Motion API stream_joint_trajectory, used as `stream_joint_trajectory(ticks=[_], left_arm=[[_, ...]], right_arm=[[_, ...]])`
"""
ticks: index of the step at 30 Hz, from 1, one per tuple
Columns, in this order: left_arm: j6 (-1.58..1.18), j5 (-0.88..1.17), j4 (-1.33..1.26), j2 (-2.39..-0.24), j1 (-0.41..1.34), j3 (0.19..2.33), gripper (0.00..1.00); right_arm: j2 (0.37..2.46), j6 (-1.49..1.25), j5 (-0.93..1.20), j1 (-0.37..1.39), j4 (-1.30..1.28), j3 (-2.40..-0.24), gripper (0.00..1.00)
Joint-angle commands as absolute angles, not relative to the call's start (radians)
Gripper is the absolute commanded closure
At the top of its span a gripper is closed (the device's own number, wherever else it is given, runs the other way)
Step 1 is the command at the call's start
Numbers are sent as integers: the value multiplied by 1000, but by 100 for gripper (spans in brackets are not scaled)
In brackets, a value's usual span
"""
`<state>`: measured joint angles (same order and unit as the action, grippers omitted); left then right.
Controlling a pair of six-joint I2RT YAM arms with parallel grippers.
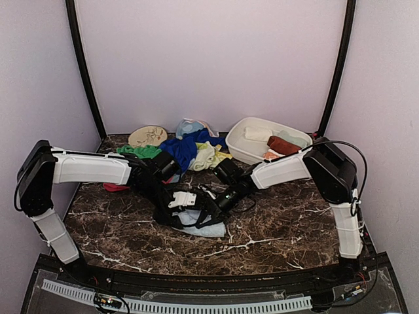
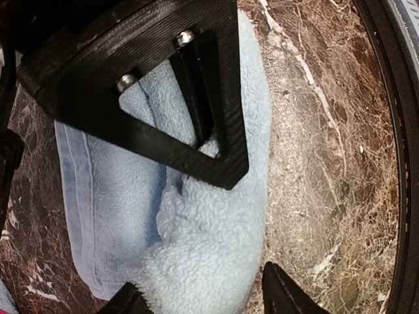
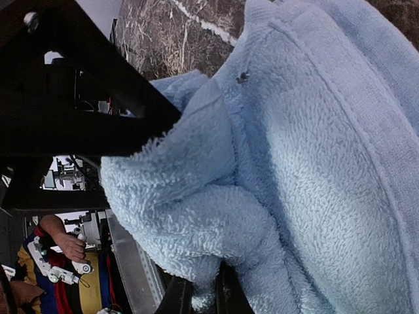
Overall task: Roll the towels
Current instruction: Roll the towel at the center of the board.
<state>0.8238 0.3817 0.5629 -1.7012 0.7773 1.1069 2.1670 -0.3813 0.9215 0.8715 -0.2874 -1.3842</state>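
Pale blue towel [image 1: 204,226] lies low-centre on the dark marble table [image 1: 288,229] in the top view, partly flat, partly bunched. Both arms reach in from left and right and meet over it. Left wrist view: left gripper [image 2: 203,297] at the bottom edge, its two fingertips [image 2: 281,297] set well apart, a thick bunched fold of the towel filling the gap between them. Cloth meets both tips, but whether they are pressing it, cannot tell. The flat, hemmed part of the towel runs up the left half of that frame. A black ribbed triangular finger of the other arm presses into the cloth at upper centre. Right wrist view: right gripper [image 3: 200,297] at bottom centre, jaws nearly together, pinching a thin tuft of the same towel. The rest of the cloth heaps up and fills the right of the frame. Far side of the table, top view: green towel [image 1: 141,151], royal blue towel [image 1: 183,147] and lime-yellow towel [image 1: 208,156] in a loose heap at centre. Pink-red towel [image 1: 114,187] pokes out under the left arm at left. Tan disc [image 1: 148,135] sits upper left of the heap. White basin [image 1: 237,149] at upper right holds a white towel [image 1: 257,133] and a rust-brown towel [image 1: 283,145].
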Motion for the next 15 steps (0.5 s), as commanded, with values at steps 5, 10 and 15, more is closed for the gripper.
stream_joint_trajectory(ticks=[5, 10, 15], left_arm=[[822, 147, 560, -1646, 819, 1144, 43], [807, 92, 609, -1569, 786, 1124, 42], [778, 103, 662, -1559, 785, 1166, 44]], right_arm=[[2236, -494, 830, 864, -357, -1298, 100], [2234, -501, 806, 847, -342, -1287, 100], [2243, -493, 786, 842, -365, -1310, 100]])
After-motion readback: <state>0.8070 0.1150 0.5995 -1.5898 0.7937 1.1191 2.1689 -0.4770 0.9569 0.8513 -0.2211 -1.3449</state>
